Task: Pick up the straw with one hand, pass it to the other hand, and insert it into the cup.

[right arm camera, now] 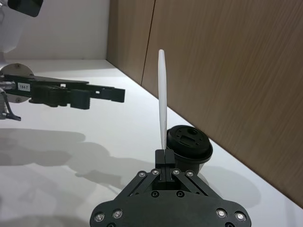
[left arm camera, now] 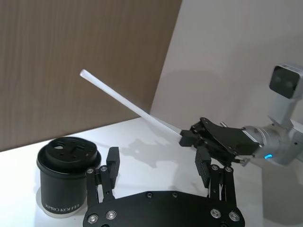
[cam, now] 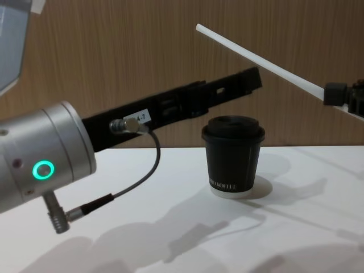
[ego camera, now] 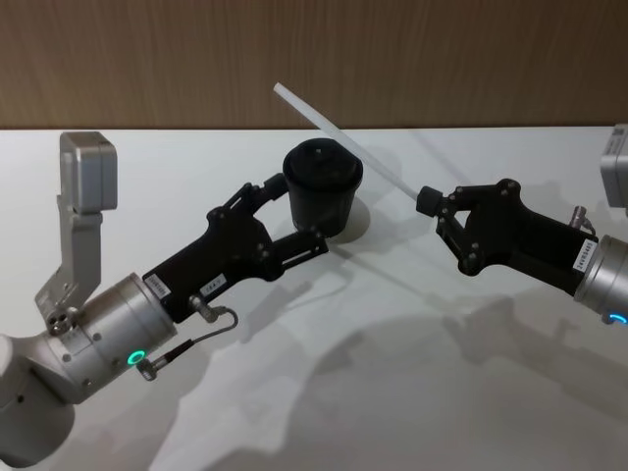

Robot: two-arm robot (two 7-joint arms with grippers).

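Note:
The white straw [ego camera: 343,137] slants through the air, its free end up and back above the cup [ego camera: 322,196]. My right gripper [ego camera: 429,201] is shut on the straw's lower end [right arm camera: 162,94], to the right of the cup [right arm camera: 189,146]. The black lidded cup [cam: 233,156] stands upright on the white table. My left gripper [ego camera: 297,216] is open and holds nothing. It hovers just left of the cup and above lid height [cam: 250,79]. From the left wrist, the straw [left arm camera: 128,101] and right gripper [left arm camera: 187,138] lie beyond the open left gripper [left arm camera: 158,165], with the cup [left arm camera: 66,175] off to one side.
The white table [ego camera: 442,392] runs back to a wood-panelled wall [ego camera: 442,59] close behind the cup. Bare tabletop lies in front of and between the two arms.

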